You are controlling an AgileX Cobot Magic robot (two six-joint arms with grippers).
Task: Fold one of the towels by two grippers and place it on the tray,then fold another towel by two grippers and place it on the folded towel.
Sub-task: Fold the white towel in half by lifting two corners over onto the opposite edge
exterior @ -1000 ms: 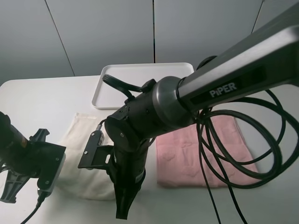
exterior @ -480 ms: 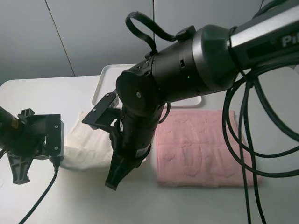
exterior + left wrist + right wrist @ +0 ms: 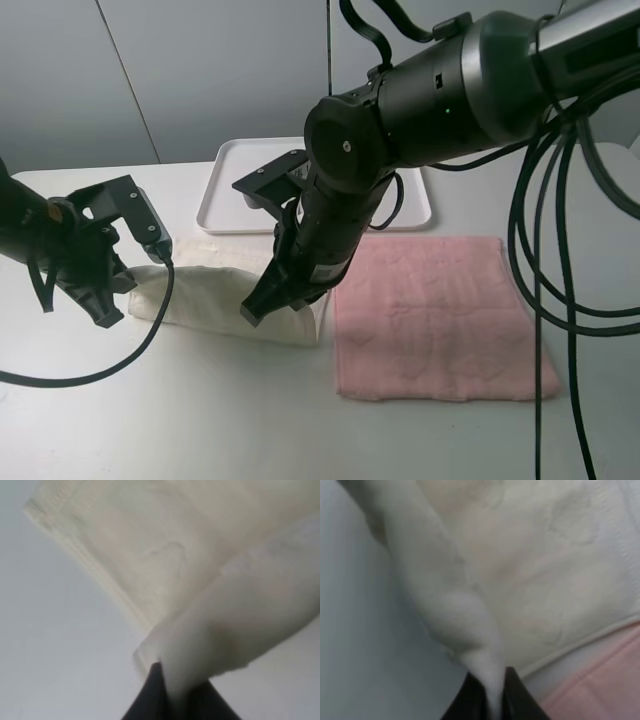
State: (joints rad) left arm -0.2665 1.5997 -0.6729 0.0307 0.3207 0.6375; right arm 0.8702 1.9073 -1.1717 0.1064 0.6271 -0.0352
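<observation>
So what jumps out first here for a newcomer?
The right gripper, on a bulky black arm mid-frame, pinches the cream-white towel; the left gripper pinches its other end. The pink towel lies flat to the right, the tray behind.

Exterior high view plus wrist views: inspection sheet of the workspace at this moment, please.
Surface: white table, bare in front.
Job's things: cream-white towel partly folded, one edge lifted; pink towel flat beside it on its right; white tray behind them, nothing seen on its visible part.
Clutter: nothing seen.
Grippers: left gripper and right gripper each shut on an edge of the cream-white towel.
Cables: black cables hang from the right arm in front of the pink towel; one loops from the left arm over the table.
Surroundings: grey panelled wall.
</observation>
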